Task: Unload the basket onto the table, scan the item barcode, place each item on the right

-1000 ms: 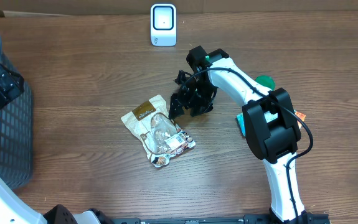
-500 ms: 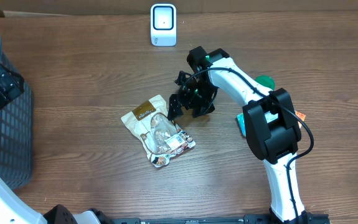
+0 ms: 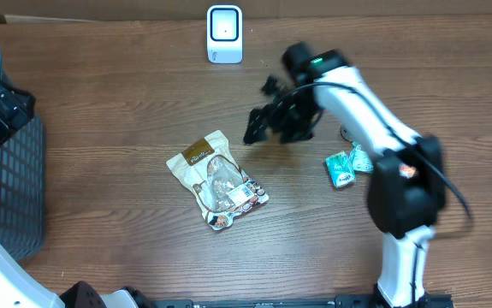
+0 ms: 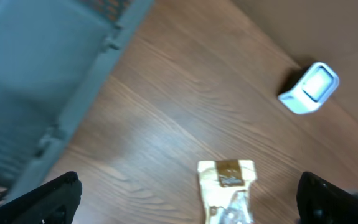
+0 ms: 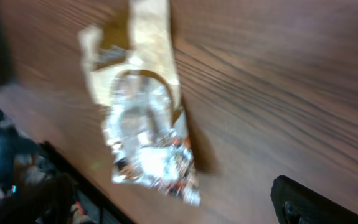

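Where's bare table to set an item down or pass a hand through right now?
Free: the broad wood between the basket and the snack pouch; the strip between pouch and scanner; the front edge below the pouch. Crowded: right of centre, where the open right gripper hangs near the pouch and teal packets lie further right.

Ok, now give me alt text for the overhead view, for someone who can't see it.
A tan and silver snack pouch lies flat on the wooden table, the open right gripper empty just beyond it. A white scanner stands at the far edge, a grey basket at the left, small teal packets at the right.
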### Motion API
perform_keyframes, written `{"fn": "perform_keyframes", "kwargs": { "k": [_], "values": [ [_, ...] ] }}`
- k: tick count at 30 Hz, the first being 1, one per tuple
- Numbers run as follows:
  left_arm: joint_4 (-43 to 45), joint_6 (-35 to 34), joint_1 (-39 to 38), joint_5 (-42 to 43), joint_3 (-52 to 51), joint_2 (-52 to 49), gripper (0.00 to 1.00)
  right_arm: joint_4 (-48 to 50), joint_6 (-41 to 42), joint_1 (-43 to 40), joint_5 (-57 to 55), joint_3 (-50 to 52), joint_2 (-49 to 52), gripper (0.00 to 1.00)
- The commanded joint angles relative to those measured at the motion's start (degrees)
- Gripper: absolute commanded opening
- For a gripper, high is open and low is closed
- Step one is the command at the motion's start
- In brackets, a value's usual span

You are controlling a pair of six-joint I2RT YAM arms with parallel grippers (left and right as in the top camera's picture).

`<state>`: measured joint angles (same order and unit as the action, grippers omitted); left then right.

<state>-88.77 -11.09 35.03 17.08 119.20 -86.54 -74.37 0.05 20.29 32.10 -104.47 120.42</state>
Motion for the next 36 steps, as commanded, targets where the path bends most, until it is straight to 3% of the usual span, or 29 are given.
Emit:
{"fn": "perform_keyframes", "kwargs": {
  "k": [1,2,10,18,25,36],
  "values": [
    [-0.13,2.38,-0.59,9.03,0.09,-0.39,0.18,-2.78,-0.31,-3.96,-0.72,-2.16,-14.45,1.00],
    [-0.13,2.36,-1.38,9.57,-0.46,-0.44,0.04,-3.67,-0.35,-4.96,-1.05,-2.16,-16.76,1.00],
    [2.64,13.88,-19.54,9.46,-11.28,-0.44,0.04,-8.52,-0.46,-12.31,-4.50,-2.16,-28.81,1.00],
    [14.86,23.98,-43.65,9.33,-29.35,-0.46,0.04,-11.93,-0.46,-17.46,-5.09,-2.10,-29.55,1.00],
    [29.38,26.32,-62.10,6.75,-44.65,-0.46,0.04,-13.42,-0.48,-20.52,-5.11,-2.10,-29.55,1.00],
    [40.11,26.36,-77.96,-0.63,-57.35,-2.45,0.04,-13.44,-0.48,-20.70,-5.09,-2.08,-29.55,1.00]
  ]
}}
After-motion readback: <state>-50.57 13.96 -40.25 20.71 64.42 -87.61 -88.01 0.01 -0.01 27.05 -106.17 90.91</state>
